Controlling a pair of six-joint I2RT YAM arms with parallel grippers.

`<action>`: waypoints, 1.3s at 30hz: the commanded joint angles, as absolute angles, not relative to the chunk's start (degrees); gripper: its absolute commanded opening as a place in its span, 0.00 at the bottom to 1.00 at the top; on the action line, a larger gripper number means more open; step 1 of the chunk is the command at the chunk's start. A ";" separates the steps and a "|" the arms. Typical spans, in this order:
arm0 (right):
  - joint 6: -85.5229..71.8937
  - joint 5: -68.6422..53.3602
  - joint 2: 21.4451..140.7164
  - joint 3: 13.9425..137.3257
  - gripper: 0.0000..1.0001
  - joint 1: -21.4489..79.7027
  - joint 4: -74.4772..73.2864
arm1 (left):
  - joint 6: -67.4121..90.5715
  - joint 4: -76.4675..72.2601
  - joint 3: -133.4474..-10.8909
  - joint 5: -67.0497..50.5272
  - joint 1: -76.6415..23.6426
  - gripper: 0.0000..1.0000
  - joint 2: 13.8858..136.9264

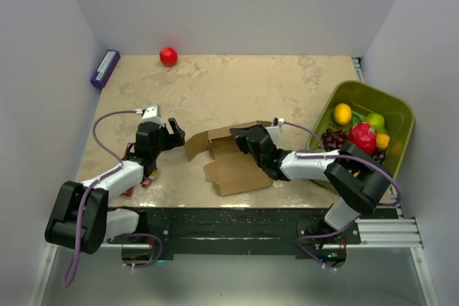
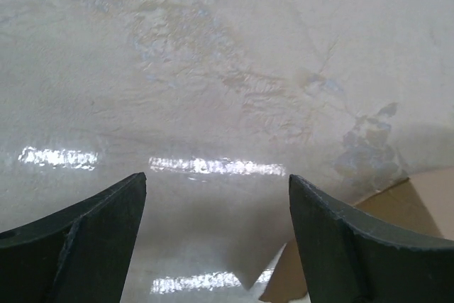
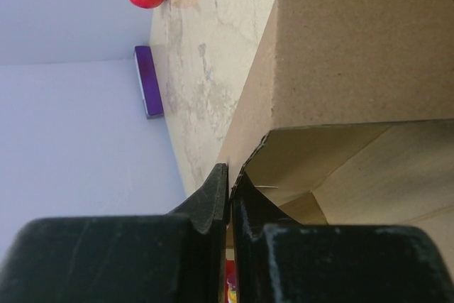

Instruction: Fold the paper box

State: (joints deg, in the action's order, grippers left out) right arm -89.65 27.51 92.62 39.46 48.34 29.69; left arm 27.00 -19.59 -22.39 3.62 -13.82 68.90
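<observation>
Right gripper clamped, apparently on a wall of the paper box; left gripper spread, empty, beside a flap. The wall is best pinned while that flap is creased inward.

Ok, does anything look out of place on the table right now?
Nothing spilled or damaged. The paper box is only half formed, one side standing, the rest flat. A red item lies partly hidden under the left arm near the front edge.

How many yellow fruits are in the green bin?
2: the far yellow fruit sits at the left of the green bin; the near yellow fruit lies right of the red fruit. More may be hidden underneath.
</observation>
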 commanded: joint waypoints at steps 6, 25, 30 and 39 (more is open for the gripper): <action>-86.66 29.09 91.05 37.79 0.00 48.08 29.53 | 23.13 -19.69 -30.05 -2.36 -12.66 0.85 79.26; -85.78 29.71 90.44 37.53 0.00 48.16 29.88 | 14.77 -27.51 -27.34 -14.15 -21.09 0.78 81.91; -85.78 29.62 90.53 37.71 0.00 48.16 29.79 | 14.68 -29.27 -26.19 -14.50 -22.06 0.77 82.26; -82.27 29.53 89.83 35.69 0.00 48.16 33.39 | 13.54 -34.80 -22.94 -15.56 -25.13 0.77 81.48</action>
State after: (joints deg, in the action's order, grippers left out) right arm -86.43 27.51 91.09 37.91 48.29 31.46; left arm 15.25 -29.04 -24.71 -14.02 -23.83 82.46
